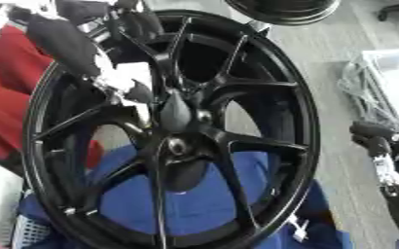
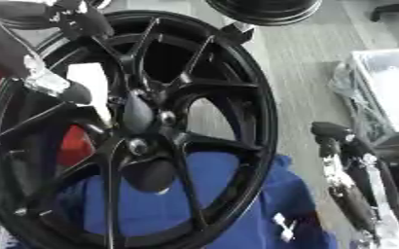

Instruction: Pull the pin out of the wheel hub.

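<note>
Clearly our left hand, fingers curled at the wheel hub of the upright black wheel, is nearer, not pinching the dark pin that lies just lower-right; our right hand hangs well apart, its fingers unreadable.

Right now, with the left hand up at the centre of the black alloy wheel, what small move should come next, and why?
Probably draw the left hand straight back, away from the black multi-spoke alloy wheel. Its fingers reach the hub by the shiny round fitting, and the pin itself is discernible. The right hand hangs idle at the right edge, clear of the wheel.
</note>
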`<state>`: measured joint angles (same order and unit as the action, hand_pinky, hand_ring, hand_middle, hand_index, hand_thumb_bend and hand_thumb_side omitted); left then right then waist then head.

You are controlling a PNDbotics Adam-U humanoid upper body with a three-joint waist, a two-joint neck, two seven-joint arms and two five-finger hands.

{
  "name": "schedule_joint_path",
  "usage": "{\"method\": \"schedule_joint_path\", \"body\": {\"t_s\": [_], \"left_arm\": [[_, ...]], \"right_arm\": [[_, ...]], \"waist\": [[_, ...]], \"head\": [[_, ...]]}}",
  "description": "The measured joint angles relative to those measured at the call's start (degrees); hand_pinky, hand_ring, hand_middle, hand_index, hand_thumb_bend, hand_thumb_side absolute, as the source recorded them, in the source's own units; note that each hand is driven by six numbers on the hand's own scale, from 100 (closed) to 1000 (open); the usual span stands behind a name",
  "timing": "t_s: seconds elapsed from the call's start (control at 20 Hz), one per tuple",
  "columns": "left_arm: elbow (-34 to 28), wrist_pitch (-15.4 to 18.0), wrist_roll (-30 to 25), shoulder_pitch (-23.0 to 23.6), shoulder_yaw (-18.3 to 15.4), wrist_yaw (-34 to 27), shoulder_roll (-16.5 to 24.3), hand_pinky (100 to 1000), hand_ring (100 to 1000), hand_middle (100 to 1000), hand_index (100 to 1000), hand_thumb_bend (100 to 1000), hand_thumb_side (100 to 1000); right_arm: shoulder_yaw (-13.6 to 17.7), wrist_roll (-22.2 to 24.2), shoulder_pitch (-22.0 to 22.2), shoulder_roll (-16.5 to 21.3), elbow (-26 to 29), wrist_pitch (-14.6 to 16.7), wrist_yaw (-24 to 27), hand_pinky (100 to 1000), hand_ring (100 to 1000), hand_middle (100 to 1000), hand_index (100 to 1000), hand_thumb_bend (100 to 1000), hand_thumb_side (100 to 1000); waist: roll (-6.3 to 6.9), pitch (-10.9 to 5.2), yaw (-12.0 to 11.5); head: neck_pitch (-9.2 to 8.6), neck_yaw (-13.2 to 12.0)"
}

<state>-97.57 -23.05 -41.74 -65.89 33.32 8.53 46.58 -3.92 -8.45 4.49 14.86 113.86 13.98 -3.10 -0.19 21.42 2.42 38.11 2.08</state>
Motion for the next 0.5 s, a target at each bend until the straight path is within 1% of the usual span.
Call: {"method": "schedule_joint_path", "body": {"t_s": [0.5], "left_arm": [[2.1,1.0,-1.3,0.9,0.0,2.0,-0.3,814,887,800,865,663,407]], "right_arm": [[-0.4,-0.1,-1.0,-1.4,0.0,-1.2,-0.4,852,829,763,749,100,702]], "waist": [[-0.32,1.82,0.0]], "head": [[-0.69,-0.5]]}}
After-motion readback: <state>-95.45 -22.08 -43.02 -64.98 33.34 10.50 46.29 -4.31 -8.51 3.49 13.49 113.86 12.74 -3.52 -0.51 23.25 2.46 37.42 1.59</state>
